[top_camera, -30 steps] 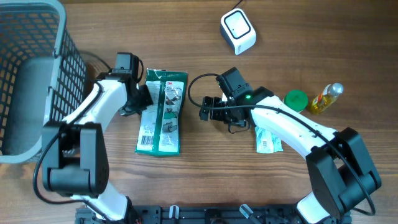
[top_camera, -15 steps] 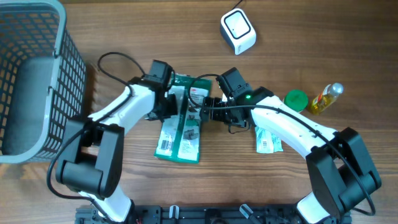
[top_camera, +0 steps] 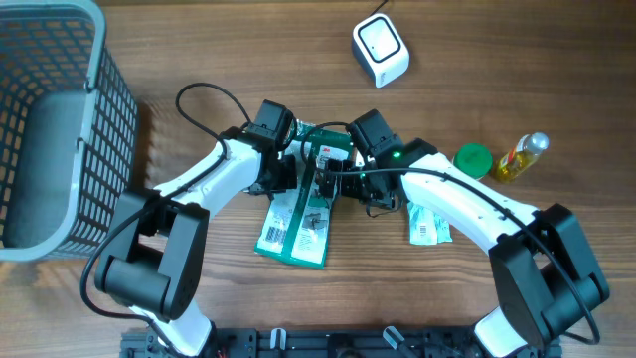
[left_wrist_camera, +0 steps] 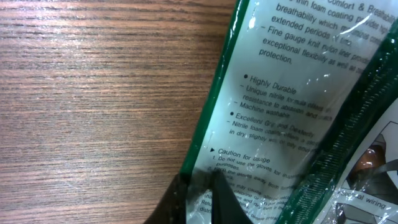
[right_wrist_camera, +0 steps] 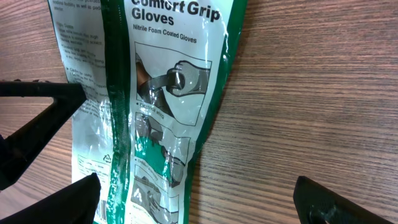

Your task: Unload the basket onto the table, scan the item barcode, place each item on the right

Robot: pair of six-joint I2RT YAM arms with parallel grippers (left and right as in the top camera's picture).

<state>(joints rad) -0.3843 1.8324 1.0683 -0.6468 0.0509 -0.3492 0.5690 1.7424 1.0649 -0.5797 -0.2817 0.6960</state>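
Note:
The item is a green-and-white glove package point(top_camera: 301, 214) lying flat on the wood table, tilted, with its top end toward the back. My left gripper point(top_camera: 290, 171) is shut on the package's left edge. In the left wrist view both dark fingertips point(left_wrist_camera: 227, 202) pinch the clear printed film point(left_wrist_camera: 280, 106). My right gripper point(top_camera: 330, 185) stands wide open over the package's top right. In the right wrist view the package point(right_wrist_camera: 168, 93) runs between the spread fingers point(right_wrist_camera: 323, 202). A strip of barcode point(right_wrist_camera: 101, 211) peeks out at the bottom left. The white scanner point(top_camera: 381, 50) sits at the back.
A grey mesh basket point(top_camera: 60, 129) fills the left side. To the right lie a green lid point(top_camera: 473, 159), a small yellow bottle point(top_camera: 522, 156) and a second white packet point(top_camera: 429, 227) partly under the right arm.
My left arm has dragged the package to the right and turned it, bringing it under the open right gripper. The right arm has held still.

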